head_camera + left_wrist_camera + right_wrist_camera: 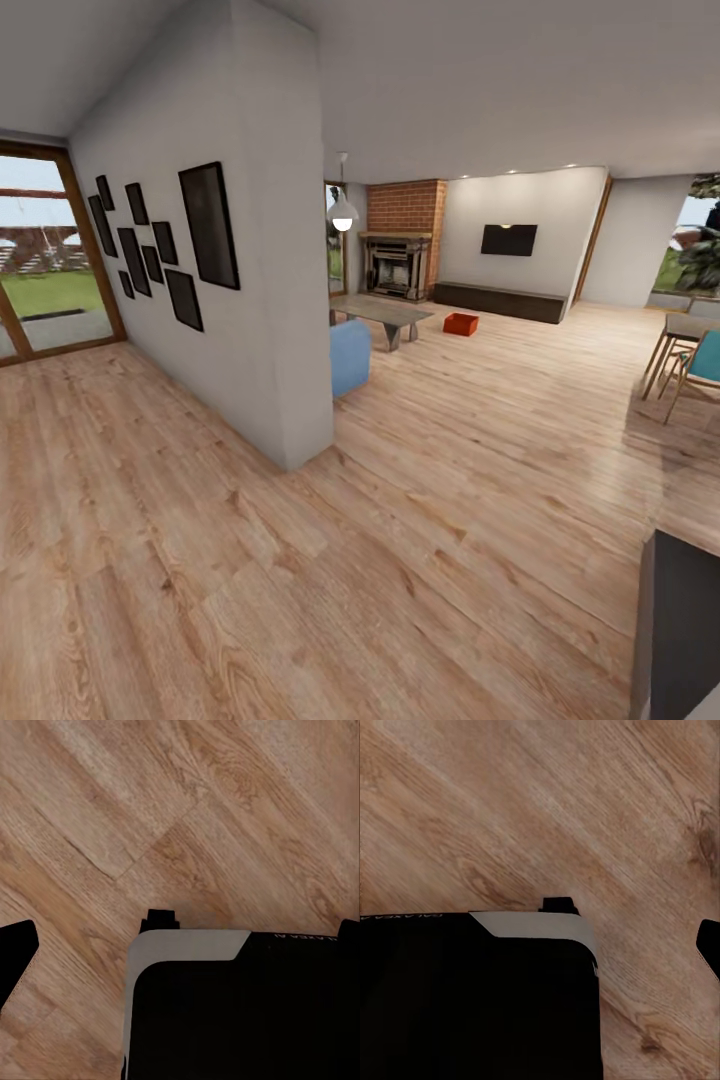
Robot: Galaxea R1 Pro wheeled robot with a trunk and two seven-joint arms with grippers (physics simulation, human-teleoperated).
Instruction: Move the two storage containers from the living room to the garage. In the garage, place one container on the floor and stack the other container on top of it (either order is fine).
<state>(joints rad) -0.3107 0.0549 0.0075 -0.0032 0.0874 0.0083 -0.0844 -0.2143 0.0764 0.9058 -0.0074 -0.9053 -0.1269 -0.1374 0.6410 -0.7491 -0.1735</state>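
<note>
**One container in sight, far across the living room**

One orange-red storage container sits on the wood plank floor deep in the living room, just beside the low grey-topped table and in front of the brick fireplace. From the head view it lies ahead and slightly right of centre, well apart from the robot. Too small to read its long axis. Second container not made out.

Both wrist views look straight down onto plank flooring and the robot's own dark base. A dark tip sits at the frame edge in the left wrist view, likely a claw finger; a similar one in the right. Cannot tell whether either claw is open or closed. Nothing held, as far as can be seen.

Neither arm clearly nearer; this is a driving leg first, in my judgement.

In the way: the white partition wall with picture frames on the left, its corner close to the straight line. Blue sofa end just behind it. Dining chairs right, dark furniture edge near right. Open floor between.
</note>
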